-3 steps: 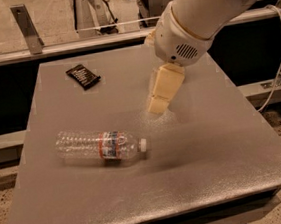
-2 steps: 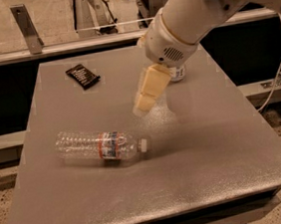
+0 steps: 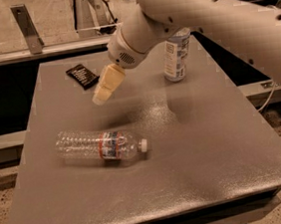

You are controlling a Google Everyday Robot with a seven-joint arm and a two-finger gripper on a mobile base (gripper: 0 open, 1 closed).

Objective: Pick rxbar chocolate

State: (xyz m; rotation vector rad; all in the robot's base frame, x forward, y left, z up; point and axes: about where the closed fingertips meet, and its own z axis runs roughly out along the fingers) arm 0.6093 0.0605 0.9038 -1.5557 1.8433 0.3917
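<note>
The rxbar chocolate is a small flat black bar lying at the far left of the grey table. My gripper hangs above the table just right of and nearer than the bar, its cream fingers pointing down-left. It holds nothing that I can see. The white arm reaches in from the upper right.
A clear plastic water bottle with a red label lies on its side in the middle left. A can with a blue and white label stands at the back, partly behind the arm. A railing and floor lie beyond the table.
The gripper has moved left and toward the far side, closer to the black bar. The can behind the arm has come into view. The bottle and bar have not moved.
</note>
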